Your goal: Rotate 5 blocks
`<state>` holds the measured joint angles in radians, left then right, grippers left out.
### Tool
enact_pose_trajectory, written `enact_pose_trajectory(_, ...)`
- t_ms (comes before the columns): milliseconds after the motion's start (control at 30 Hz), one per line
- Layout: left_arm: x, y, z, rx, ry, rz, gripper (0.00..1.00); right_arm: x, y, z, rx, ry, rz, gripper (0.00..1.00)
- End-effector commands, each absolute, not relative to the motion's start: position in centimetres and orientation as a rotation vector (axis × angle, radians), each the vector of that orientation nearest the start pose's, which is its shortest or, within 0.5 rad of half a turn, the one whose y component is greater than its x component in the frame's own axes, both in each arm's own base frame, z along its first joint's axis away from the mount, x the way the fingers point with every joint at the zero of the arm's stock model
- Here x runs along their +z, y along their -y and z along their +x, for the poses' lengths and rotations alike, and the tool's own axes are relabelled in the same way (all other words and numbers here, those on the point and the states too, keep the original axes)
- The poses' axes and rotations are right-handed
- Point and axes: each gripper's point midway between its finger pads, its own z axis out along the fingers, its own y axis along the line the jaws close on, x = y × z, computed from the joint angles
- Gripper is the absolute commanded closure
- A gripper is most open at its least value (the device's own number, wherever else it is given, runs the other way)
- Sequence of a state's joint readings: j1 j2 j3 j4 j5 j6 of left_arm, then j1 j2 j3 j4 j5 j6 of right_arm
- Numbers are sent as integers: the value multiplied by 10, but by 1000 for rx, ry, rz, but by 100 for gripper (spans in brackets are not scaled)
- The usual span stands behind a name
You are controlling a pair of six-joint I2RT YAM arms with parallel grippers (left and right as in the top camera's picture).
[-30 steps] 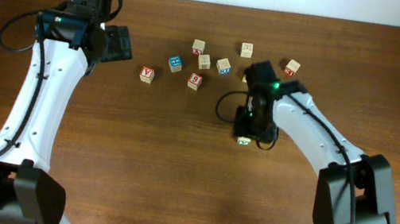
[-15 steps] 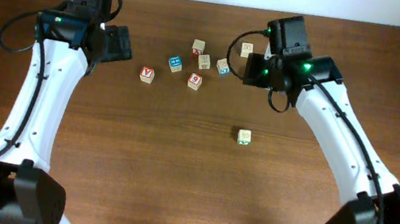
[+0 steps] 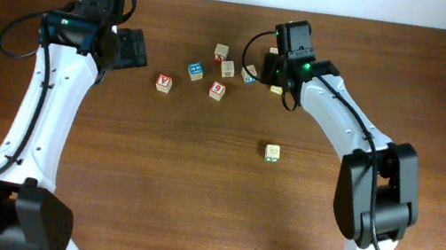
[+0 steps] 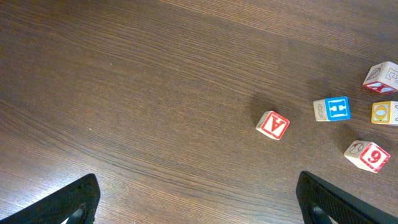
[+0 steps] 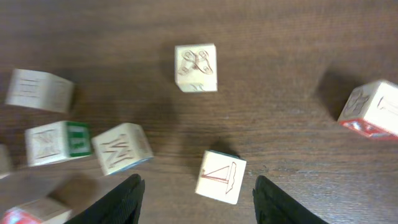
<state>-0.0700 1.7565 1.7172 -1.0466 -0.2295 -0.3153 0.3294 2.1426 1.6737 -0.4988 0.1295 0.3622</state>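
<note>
— What lies nearest the robot's side of the tabletop (image 3: 191,210)?

— A lone block (image 3: 272,153), a light-wood cube with a green-and-yellow face, well apart from the others. Its mark is too small to read.

— And further out?

— On the dark, grained wood sit the red-letter cube (image 3: 164,83), showing "A", and the red-numeral block (image 3: 218,90). That one reads "9" from above and from the left wrist. Just behind them sits the blue-faced block (image 3: 196,70), its white mark on blue not legible for certain.

— Where is the left tool (image 4: 199,202)?

— It hangs left of those cubes, released, with its black fingers spread wide and nothing between them.

— The yellow one?

— The yellow-marked block (image 4: 384,112) stands just beside the blue-faced one, with a pale red-marked cube (image 4: 382,77) behind it.

— And the right tool (image 5: 199,199)?

— It is over the far cluster, also released. Its fingers (image 5: 124,198) stand apart, and in the gap, seen from the wrist, lies a sketch cube (image 5: 221,176) bearing a faint red line drawing. It touches neither finger. To the left, the blue-marked block (image 5: 122,148), blue-tinged along one edge, carries a carved "W" or "M", depending on how it is read. Farthest lies a pale cube (image 5: 196,67), square and smooth, with an engraved figure too faint to name.
</note>
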Motion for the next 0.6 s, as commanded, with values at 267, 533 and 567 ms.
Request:
enact_pose_trajectory(267,214,-11,435,181,-2569,-417,1,32,-142,537,40,-2527,319,44)
enact_pose_trajectory(533,214,-11,435,181,-2569,-417,1,17,-143,539,35,-2539,318,53)
enact_pose_trajectory(567,214,-11,435,181,-2569,-417,1,17,-143,539,35,-2540,318,57)
